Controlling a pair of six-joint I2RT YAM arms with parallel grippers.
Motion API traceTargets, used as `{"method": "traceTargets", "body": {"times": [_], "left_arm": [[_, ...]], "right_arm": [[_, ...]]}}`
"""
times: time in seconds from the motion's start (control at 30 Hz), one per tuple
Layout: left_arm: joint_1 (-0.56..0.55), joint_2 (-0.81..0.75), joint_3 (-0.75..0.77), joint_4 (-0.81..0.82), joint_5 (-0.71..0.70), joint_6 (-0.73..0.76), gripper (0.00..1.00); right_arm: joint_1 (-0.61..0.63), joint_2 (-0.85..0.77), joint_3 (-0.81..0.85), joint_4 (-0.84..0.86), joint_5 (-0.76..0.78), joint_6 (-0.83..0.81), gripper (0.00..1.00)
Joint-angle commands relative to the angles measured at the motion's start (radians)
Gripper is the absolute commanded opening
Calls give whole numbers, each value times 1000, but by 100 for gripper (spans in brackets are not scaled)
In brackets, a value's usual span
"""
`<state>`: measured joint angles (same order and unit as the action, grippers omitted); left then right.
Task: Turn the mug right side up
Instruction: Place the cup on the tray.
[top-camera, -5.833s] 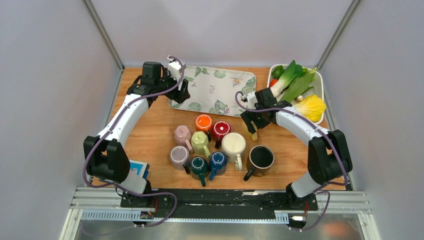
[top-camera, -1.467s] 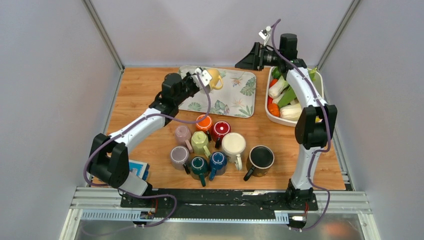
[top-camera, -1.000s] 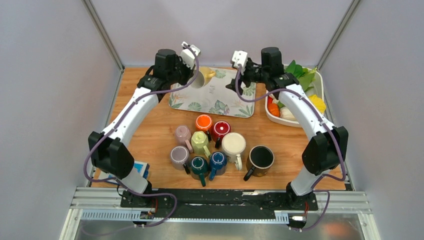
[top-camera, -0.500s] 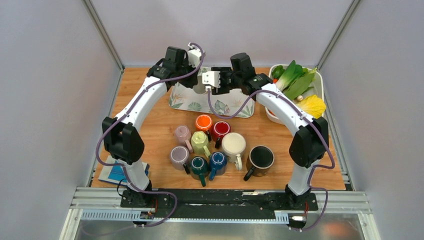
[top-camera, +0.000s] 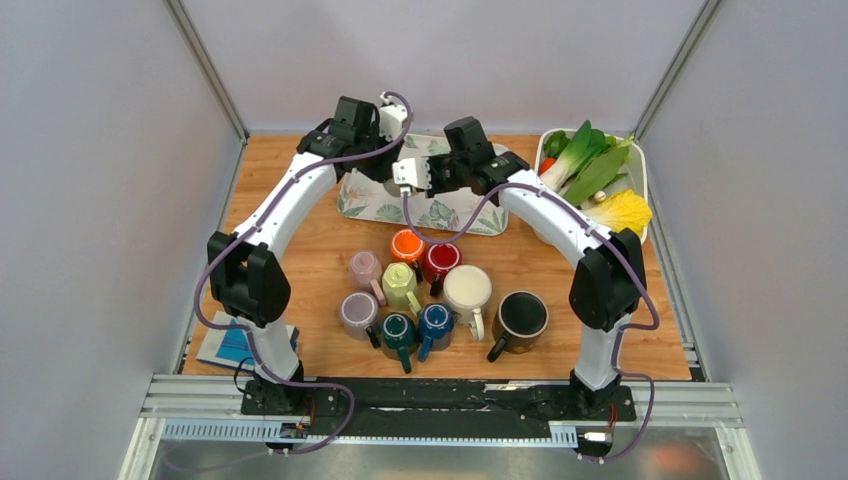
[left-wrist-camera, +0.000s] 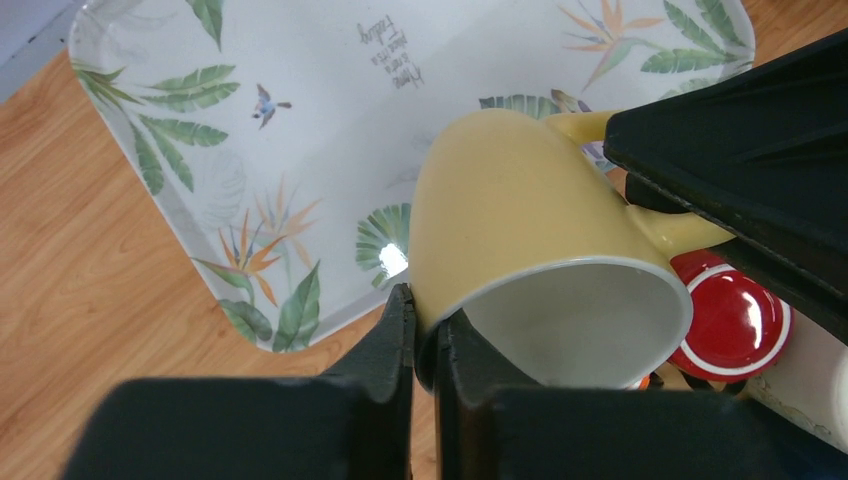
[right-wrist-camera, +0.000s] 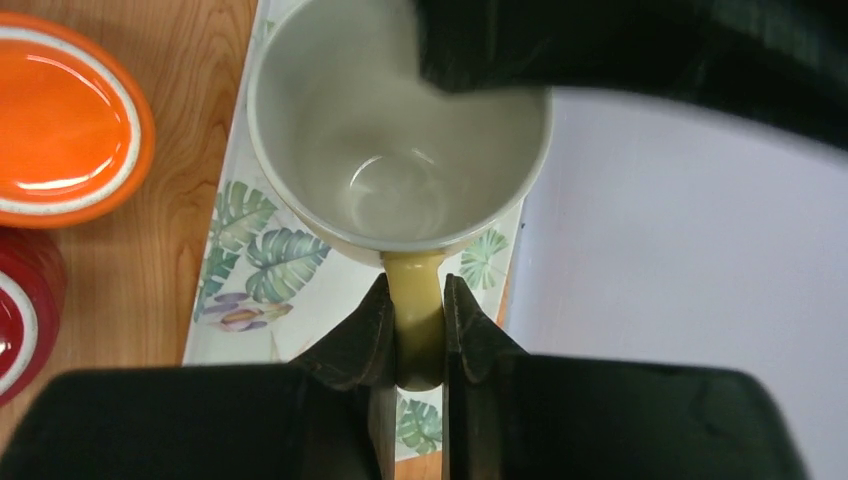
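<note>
Yellow mug (left-wrist-camera: 520, 200) in air over leaf-print tray (left-wrist-camera: 300, 120), tilted, mouth sideways. Right gripper (right-wrist-camera: 417, 300) clamped tight on handle (right-wrist-camera: 415, 335). Left gripper (left-wrist-camera: 425, 320) narrow, fingers (left-wrist-camera: 395, 335) pinching rim wall. Red mug (left-wrist-camera: 730, 320) and orange mug (right-wrist-camera: 60, 120) on table (left-wrist-camera: 80, 250) below.

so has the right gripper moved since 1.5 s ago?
Yes. The right gripper swung left, from by the vegetable bin to over the leaf-print tray, and is now shut on the yellow mug by its handle.
</note>
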<state>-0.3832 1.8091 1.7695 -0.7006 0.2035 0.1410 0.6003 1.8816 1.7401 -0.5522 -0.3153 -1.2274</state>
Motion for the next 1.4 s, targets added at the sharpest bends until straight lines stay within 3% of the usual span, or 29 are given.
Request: {"method": "traceTargets", "body": {"times": [0.0, 0.2, 0.63, 1.37], "left_arm": [[15, -55, 41, 84, -54, -126, 60], [46, -109, -21, 111, -59, -210, 66], [47, -157, -85, 121, -140, -153, 68], [47, -196, -146, 133, -147, -143, 68]], "right_arm": [[-71, 12, -36, 102, 6, 175, 0], [-203, 61, -30, 248, -48, 474, 0], [-357, 219, 6, 513, 42, 920, 0], [-391, 333, -28, 596, 177, 921, 0]]}}
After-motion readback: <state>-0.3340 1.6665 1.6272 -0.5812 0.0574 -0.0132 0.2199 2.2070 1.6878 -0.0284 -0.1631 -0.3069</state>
